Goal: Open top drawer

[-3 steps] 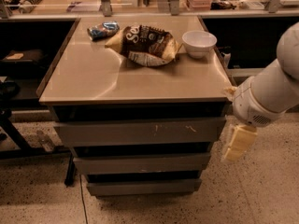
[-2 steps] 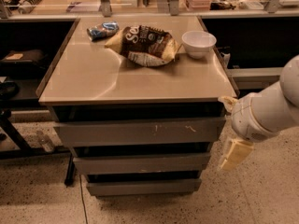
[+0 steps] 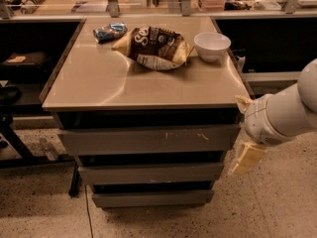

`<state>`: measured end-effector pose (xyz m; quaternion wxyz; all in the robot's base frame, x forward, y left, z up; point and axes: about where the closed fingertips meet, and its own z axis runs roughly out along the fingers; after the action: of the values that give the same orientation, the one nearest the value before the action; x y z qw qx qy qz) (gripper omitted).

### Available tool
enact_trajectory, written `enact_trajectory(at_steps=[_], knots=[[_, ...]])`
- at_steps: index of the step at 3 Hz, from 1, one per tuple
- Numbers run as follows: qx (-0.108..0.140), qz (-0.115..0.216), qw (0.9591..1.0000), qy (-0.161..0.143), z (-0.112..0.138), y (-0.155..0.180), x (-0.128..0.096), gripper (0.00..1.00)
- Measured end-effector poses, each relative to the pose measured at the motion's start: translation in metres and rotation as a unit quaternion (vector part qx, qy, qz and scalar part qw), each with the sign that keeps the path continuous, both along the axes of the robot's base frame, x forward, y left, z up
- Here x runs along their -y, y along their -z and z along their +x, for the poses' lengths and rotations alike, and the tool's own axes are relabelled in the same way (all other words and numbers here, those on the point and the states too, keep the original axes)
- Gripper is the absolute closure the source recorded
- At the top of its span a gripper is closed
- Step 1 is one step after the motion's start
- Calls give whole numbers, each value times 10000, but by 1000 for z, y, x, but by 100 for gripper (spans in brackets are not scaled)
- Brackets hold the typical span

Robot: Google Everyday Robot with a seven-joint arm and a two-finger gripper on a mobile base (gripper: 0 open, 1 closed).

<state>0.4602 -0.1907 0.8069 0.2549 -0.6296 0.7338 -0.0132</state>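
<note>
Gripper point(image 3: 246, 156) hangs just right of top drawer point(image 3: 143, 141) front, low; open.

end effector point(image 3: 246, 157), just right of top drawer point(image 3: 143, 140)

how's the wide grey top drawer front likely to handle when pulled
Probably hard to grip: the wide grey top drawer shows a flat, handleless front. Likely stiff, as its panel looks solid. The pale gripper hangs beside its right end.
</note>
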Motion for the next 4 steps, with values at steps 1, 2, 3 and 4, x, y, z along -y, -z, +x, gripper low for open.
enact_trajectory(at_steps=[1,2,3,4], knots=[[-102,-27,9999,-98,-1,20,-9,0],[-110,135,9995,-277,0,64,-21,0],[-45,285,9989,-374,9,112,-31,0],[74,453,9974,-563,21,140,-46,0]])
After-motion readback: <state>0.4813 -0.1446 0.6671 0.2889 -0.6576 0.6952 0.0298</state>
